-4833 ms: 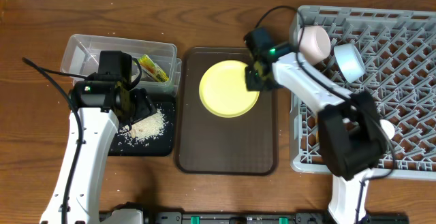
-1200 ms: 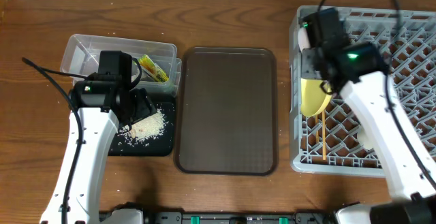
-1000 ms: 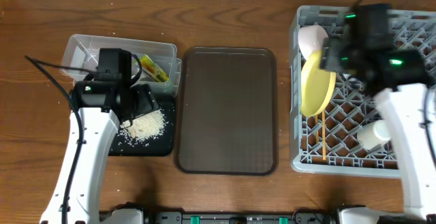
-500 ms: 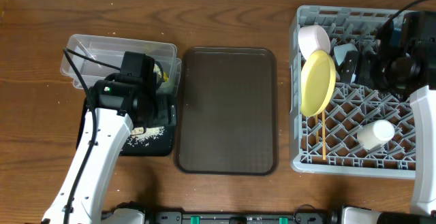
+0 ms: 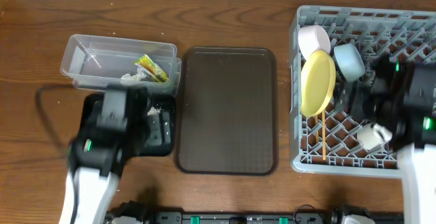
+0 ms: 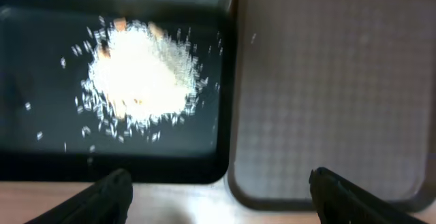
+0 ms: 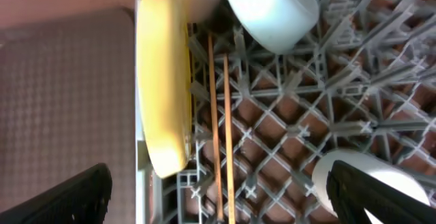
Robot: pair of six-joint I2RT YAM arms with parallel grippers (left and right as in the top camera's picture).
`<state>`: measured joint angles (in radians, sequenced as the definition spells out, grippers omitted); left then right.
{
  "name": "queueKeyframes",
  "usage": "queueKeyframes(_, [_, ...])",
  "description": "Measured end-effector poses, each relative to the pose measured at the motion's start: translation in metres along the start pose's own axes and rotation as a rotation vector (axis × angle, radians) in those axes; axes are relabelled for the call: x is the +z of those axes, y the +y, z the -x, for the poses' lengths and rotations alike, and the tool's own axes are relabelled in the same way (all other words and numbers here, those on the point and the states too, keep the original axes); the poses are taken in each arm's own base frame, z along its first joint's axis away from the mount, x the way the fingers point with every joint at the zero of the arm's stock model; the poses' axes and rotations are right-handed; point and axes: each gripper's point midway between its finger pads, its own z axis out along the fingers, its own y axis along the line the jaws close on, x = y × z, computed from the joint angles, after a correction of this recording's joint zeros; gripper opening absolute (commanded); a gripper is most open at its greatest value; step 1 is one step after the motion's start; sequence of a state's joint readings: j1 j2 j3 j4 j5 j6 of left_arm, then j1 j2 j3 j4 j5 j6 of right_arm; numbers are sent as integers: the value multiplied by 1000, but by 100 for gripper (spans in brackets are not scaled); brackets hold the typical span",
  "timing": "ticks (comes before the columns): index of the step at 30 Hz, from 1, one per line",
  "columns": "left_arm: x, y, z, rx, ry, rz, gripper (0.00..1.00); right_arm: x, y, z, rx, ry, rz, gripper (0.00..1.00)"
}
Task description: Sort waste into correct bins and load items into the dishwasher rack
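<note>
The yellow plate (image 5: 318, 82) (image 7: 163, 81) stands on edge at the left side of the grey dishwasher rack (image 5: 402, 30) (image 7: 286, 129). A pinkish bowl (image 5: 313, 39), a light blue bowl (image 5: 349, 60) (image 7: 272, 6), a pale cup (image 5: 371, 137) (image 7: 361, 183) and the chopsticks (image 5: 323, 139) (image 7: 219, 115) are in the rack too. My right gripper (image 5: 357, 105) (image 7: 218, 197) hovers open and empty over the rack. In the clear tub (image 5: 102, 50) lie the wrapper (image 5: 151, 67) and the tissue (image 5: 129, 79). Rice (image 6: 143, 74) lies in the black tray (image 5: 167, 125) (image 6: 41, 60). My left gripper (image 5: 146, 125) (image 6: 221, 197) is open and empty above that tray's front right corner.
The large brown serving tray (image 5: 228, 108) (image 6: 327, 81) lies bare between the black tray and the rack. My left arm covers most of the black tray in the overhead view. Wooden tabletop (image 5: 225, 13) runs behind and in front of everything.
My right gripper let go of the yellow plate, opened wide and drew back right and toward the front. My left arm pulled back from the tub toward the table's front.
</note>
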<state>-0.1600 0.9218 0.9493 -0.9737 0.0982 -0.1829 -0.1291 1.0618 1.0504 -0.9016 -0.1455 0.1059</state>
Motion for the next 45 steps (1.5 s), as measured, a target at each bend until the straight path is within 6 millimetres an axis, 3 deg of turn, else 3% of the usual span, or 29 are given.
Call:
queueKeyframes(4, [-19, 1, -7, 7, -147, -37, 86, -13, 1, -15, -29, -138, 8, 99])
queueKeyframes(10, [-38, 1, -11, 11, -249, -63, 86, -20, -2, -39, -34, -189, 6, 99])
queueKeyframes(23, [-40, 1, -12, 12, -254, -65, 86, -15, -7, -75, -17, -58, -12, 99])
queueKeyframes(35, [-40, 1, -12, 12, -255, -65, 86, -15, -9, -79, -15, -42, -22, 99])
queueKeyframes(45, [-40, 1, -12, 12, -254, -65, 86, -28, 8, -27, -108, -372, 34, 99])
